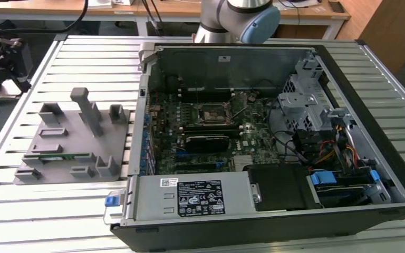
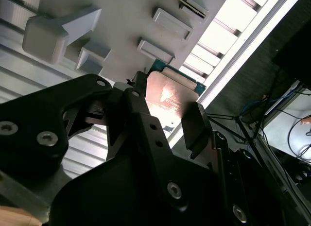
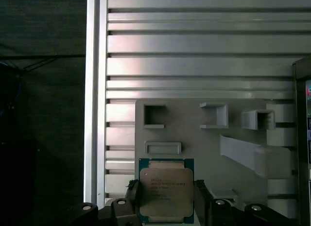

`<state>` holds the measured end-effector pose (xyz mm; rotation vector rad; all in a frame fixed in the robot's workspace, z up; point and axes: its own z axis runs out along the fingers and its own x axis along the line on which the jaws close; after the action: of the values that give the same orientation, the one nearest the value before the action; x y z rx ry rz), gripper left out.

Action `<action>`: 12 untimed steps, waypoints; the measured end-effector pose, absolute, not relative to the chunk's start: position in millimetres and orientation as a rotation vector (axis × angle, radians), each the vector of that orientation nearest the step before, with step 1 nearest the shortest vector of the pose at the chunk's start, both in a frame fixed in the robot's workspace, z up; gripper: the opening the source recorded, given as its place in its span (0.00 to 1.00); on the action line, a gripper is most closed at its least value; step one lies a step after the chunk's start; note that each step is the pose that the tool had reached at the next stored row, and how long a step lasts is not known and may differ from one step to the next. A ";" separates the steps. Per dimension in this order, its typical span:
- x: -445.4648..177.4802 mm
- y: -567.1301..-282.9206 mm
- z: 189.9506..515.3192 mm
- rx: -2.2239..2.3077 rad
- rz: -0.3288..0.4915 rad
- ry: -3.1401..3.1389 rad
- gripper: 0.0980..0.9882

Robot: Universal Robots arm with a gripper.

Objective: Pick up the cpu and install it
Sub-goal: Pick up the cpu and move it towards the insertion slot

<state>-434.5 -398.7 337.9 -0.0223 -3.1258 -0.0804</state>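
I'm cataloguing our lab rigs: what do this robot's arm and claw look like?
The arm is a silver-grey tube with a rounded pale blue joint cap. The claw is matte black, built of angular plates fastened with silver screws, ending in two flat dark fingers.

A ribbed aluminium worktop [image 1: 69, 211] is brightly lit. Pale wooden desks [image 1: 174, 11] are seen beyond its far edge, and a dark floor [image 3: 43, 114], crossed by cables [image 2: 272, 107], is seen beside it.
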 end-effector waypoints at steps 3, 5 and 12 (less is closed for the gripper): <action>-434.5 -398.0 343.7 -0.022 -0.080 -3.126 0.49; -434.5 -397.5 347.6 -0.022 -0.080 -3.126 0.49; -434.5 -395.4 360.2 -0.022 -0.080 -3.126 0.49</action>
<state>-434.5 -395.4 360.2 -0.0224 -3.1259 -0.0804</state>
